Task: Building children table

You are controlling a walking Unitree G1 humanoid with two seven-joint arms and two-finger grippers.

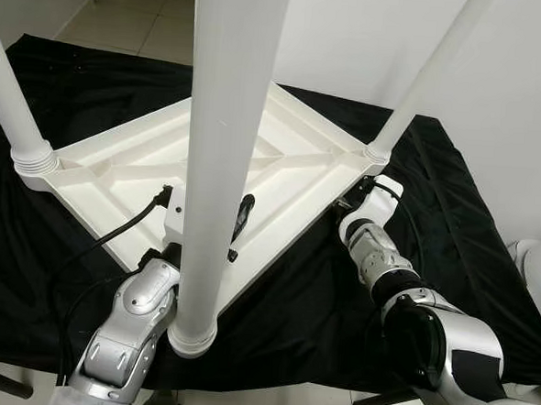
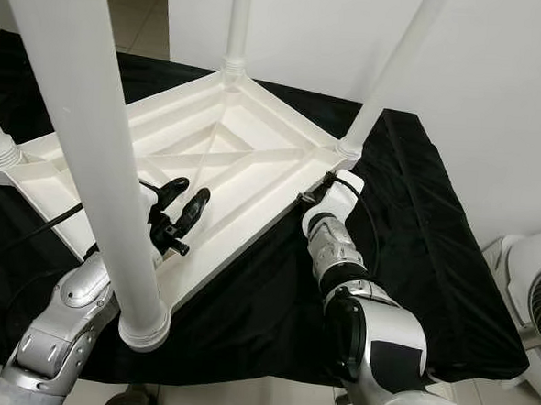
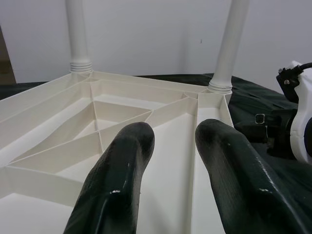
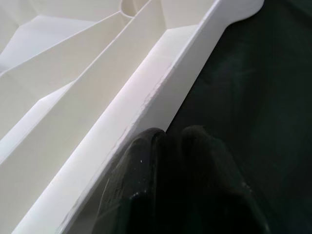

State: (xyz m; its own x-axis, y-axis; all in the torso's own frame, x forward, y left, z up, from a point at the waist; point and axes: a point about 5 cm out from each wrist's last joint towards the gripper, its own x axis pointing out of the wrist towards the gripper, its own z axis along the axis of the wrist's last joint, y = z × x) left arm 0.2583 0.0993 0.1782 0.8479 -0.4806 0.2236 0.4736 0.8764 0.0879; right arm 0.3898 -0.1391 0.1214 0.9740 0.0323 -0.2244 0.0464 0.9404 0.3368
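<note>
No brand, label or writing could be read. The white plastic table top (image 2: pixel 227 154) lay upside down on a bench draped in black cloth (image 2: pixel 415 239), its ribbed underside up and round white legs (image 2: pixel 99 155) standing from its corners. The left hand (image 2: pixel 180 211) hovered over the ribbed underside near the front corner leg, fingers (image 3: pixel 117 190) spread apart, grasping nothing. The right hand (image 4: pixel 180 151) lay low on the cloth, against the top's outer rim by the right corner, fingers slightly apart, holding nothing.
</note>
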